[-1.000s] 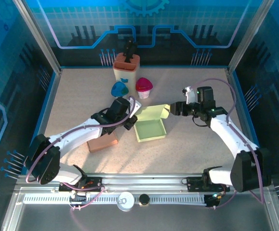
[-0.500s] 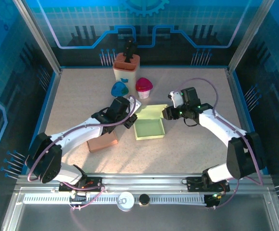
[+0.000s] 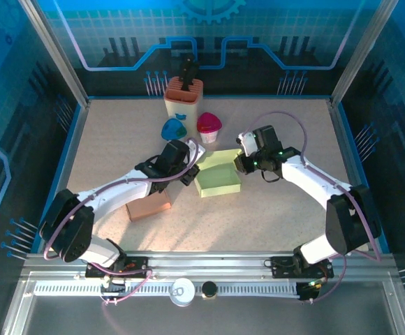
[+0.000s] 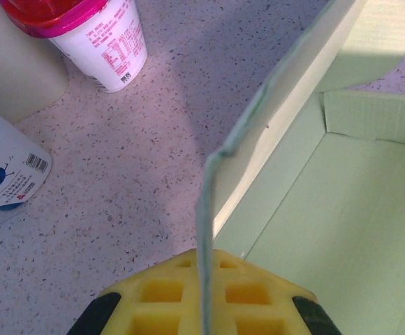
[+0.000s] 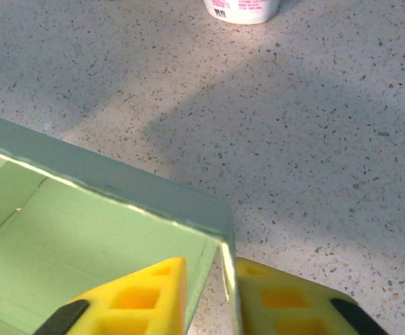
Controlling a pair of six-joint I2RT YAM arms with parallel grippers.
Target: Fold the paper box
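Observation:
The pale green paper box (image 3: 220,183) lies open in the middle of the table. My left gripper (image 3: 194,162) is at its left side. In the left wrist view the yellow pads (image 4: 153,307) of the left gripper (image 4: 204,300) are shut on a thin upright flap, with the box floor (image 4: 342,209) to the right. My right gripper (image 3: 239,164) is at the box's back right corner. In the right wrist view the right gripper (image 5: 213,279) is closing on the wall of the box (image 5: 84,237), one pad inside and one outside.
A cream container with an orange top (image 3: 183,98) stands at the back. A blue cup (image 3: 173,130) and a red-lidded cup (image 3: 209,125) sit just behind the box. A brown block (image 3: 149,206) lies at the front left under the left arm. Blue walls ring the table.
My right arm has swung left to the box and its jaws are closing onto the right wall. The box has shifted a little. The left gripper has kept its hold.

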